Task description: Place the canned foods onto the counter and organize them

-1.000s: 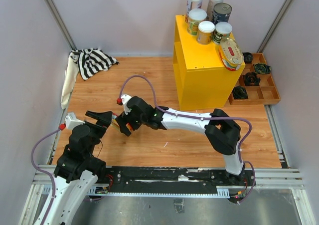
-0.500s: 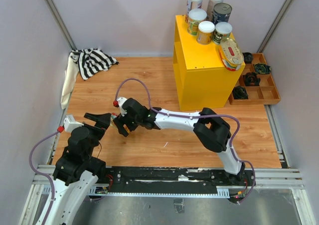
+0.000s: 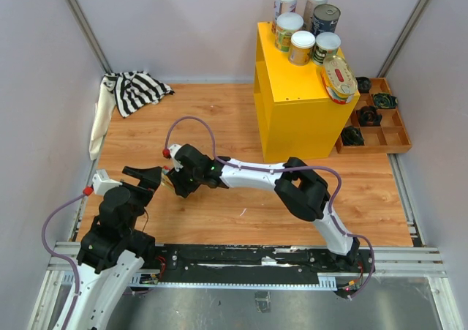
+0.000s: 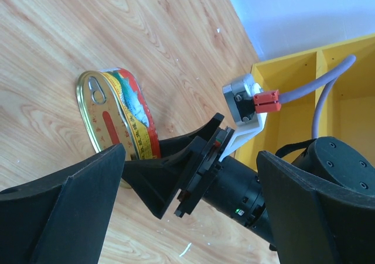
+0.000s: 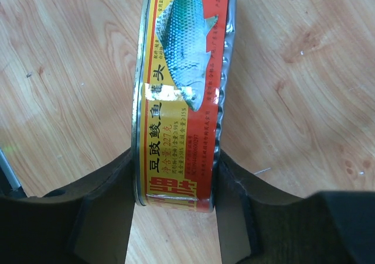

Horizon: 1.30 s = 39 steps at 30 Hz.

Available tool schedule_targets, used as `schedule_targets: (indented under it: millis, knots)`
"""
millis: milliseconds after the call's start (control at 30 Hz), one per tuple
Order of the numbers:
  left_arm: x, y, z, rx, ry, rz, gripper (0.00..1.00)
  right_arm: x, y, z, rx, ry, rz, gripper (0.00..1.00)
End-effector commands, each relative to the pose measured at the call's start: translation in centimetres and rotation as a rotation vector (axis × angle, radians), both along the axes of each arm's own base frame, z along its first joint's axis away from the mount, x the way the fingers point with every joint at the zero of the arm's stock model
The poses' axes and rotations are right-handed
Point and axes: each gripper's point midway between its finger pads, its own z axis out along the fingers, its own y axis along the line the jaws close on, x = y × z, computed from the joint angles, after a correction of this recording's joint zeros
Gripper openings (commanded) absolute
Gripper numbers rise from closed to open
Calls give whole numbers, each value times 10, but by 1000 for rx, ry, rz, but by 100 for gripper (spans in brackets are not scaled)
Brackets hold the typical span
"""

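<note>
Canned foods, eight by count: seven up on the yellow counter (image 3: 292, 118), one down on the wooden table (image 3: 219, 118). On the counter top, six round cans upright in a tight cluster toward the back right corner: two tall white-lidded ones (image 3: 286, 1) at the very back, a dark can with a metal top (image 3: 326, 17) just beside them, then three shorter white-lidded cans (image 3: 301, 46) in a row in front. Seventh there: an oval yellow-and-red tin (image 3: 338, 77), lying flat at the right edge, just in front of the cluster. Eighth: an oval fish tin (image 5: 181, 100), same yellow-and-red label, standing on its rim on the table, well apart from the counter, over toward the left arm's side.

Right gripper (image 5: 176, 185): closed onto that fish tin, one finger on each flat face, the low end of the tin clamped between them. Left gripper (image 4: 190, 153): spread wide, holding nothing, hovering just beside the tin and the right gripper, fingers (image 4: 64, 205) clear of both.

Elsewhere: one striped cloth (image 3: 135, 88) bunched at the far left corner of the table; one wooden tray (image 3: 398, 136) just beside the counter on its right, with four black round parts (image 3: 368, 115) in separate compartments.
</note>
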Motion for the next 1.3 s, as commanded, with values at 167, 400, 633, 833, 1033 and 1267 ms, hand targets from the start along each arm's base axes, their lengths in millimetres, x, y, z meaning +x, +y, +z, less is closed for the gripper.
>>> schedule_targets:
  millis: [167, 400, 633, 833, 1033, 1267]
  knots:
    - [-2, 9, 20, -5, -47, 40, 99, -5, 2, 9, 14, 94, -25, 20]
    - [2, 8, 20, -5, -60, 45, 99, -11, 4, 45, 86, 140, -46, 10]
    - [4, 11, 38, 16, -93, 47, 99, -23, -4, 75, 139, 167, -39, 1]
    - [-1, 12, 45, 0, -122, 52, 99, -34, -18, 119, 210, 173, -46, 1]
    - [-3, 14, 52, 5, -141, 55, 99, -44, -38, 166, 275, 156, -64, 1]
    - [-2, 14, 65, 3, -173, 51, 99, -54, -71, 220, 358, 131, -113, 1]
